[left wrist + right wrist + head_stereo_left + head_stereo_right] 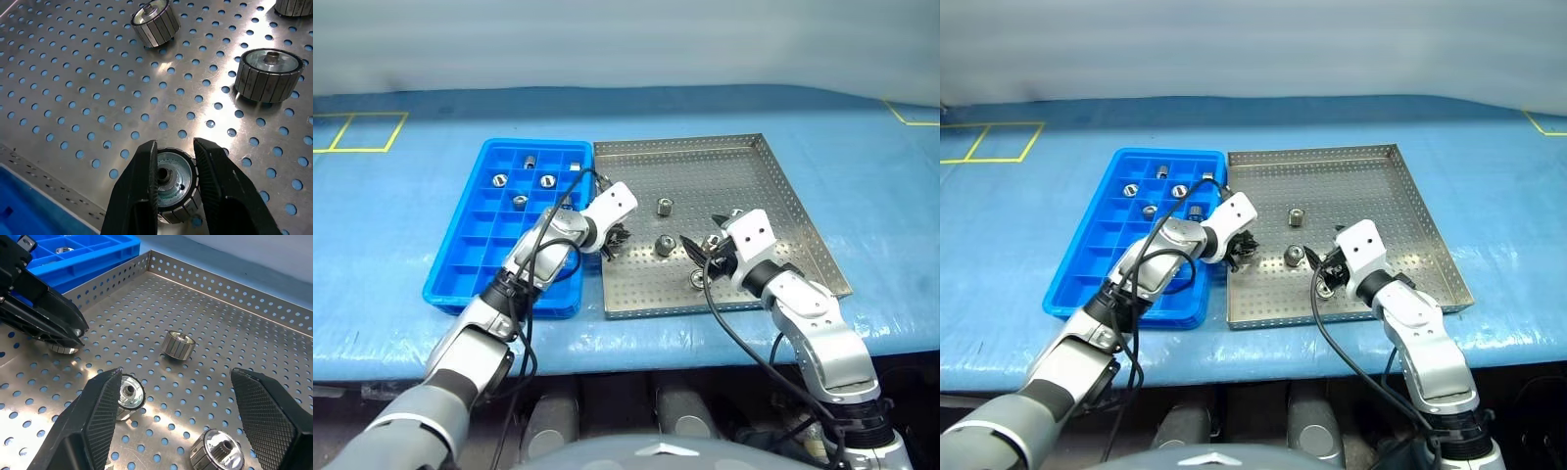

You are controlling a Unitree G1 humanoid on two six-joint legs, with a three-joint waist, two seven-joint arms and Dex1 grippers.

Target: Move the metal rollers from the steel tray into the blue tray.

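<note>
Steel tray [773, 186] holds the loose rollers; the left gripper [173, 188] is clamped on one roller [172, 183] near its left edge, while the right gripper [181, 418] stands wide open over another roller [128, 395].

Inside the steel tray [773, 186], the far half of the perforated floor is lying bare, giving open room above it. The near half is crowding up: the left gripper [619, 238] is sitting by the tray's left rim, its fingers [137, 186] clamping a metal roller [172, 183], while the right gripper [705, 257] is hovering close by with jaws spread over loose rollers [128, 396]. Another roller [666, 207] is standing between them, farther back. The blue tray [470, 264] is lying just beside that left rim, with its nearer compartments standing free.
</note>
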